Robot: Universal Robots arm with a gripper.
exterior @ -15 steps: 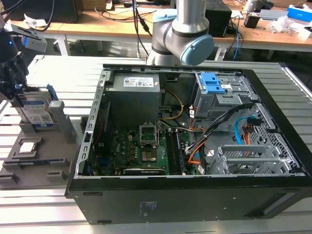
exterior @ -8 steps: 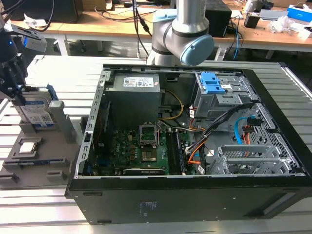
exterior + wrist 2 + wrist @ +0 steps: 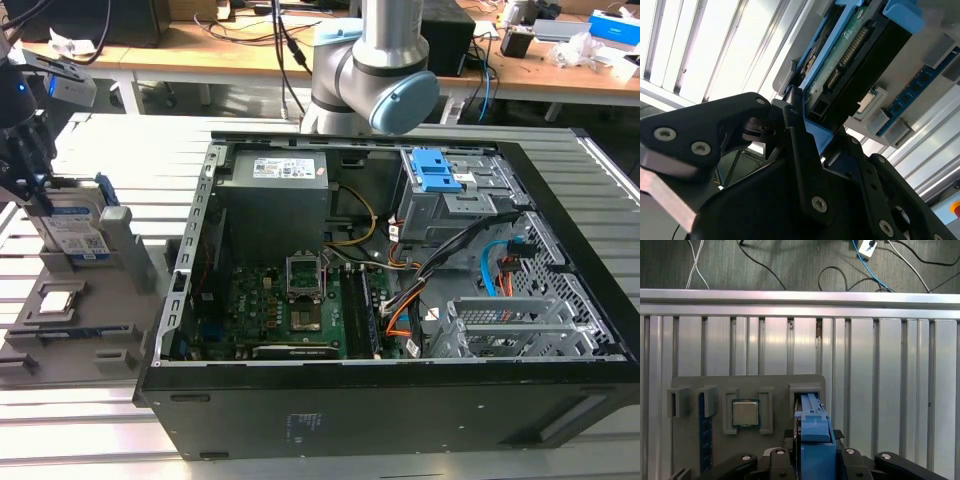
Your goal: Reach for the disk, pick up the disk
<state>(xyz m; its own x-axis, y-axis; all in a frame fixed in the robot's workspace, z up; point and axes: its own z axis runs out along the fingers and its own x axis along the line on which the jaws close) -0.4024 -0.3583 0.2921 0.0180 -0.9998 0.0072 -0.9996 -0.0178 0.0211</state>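
1. The gripper [image 3: 42,192] is at the exterior view's left, above a grey holder [image 3: 120,300]. Its black fingers [image 3: 840,436] are drawn in narrow against both sides of the disk [image 3: 75,228] and clamp it.
2. In the second wrist view, one finger [image 3: 796,131] lies flat along the blue bracket [image 3: 812,107] on the disk's edge. The disk's green circuit board [image 3: 840,50] is beside that bracket.
3. The disk stands on edge with its flat faces upright. Its white-and-blue label faces the near side of the exterior view.
4. In the first wrist view, the bracketed edge [image 3: 814,432] runs straight from the fingers to a slot [image 3: 807,391] in the holder, so that edge points from the gripper down towards the holder. I cannot tell whether the disk's long axis is upright or level.
5. I also cannot tell whether the disk's lower end is seated in the slot or has just cleared it.
6. Beside the slot, the holder carries a small square chip [image 3: 745,413], and a blue strip [image 3: 702,435] sits farther along.
7. The holder rests on a slatted metal table [image 3: 890,380].
8. An open computer case [image 3: 400,300] lies just beside the holder, on the exterior view's right.
9. The arm's base [image 3: 370,70] is at the far side of the case.
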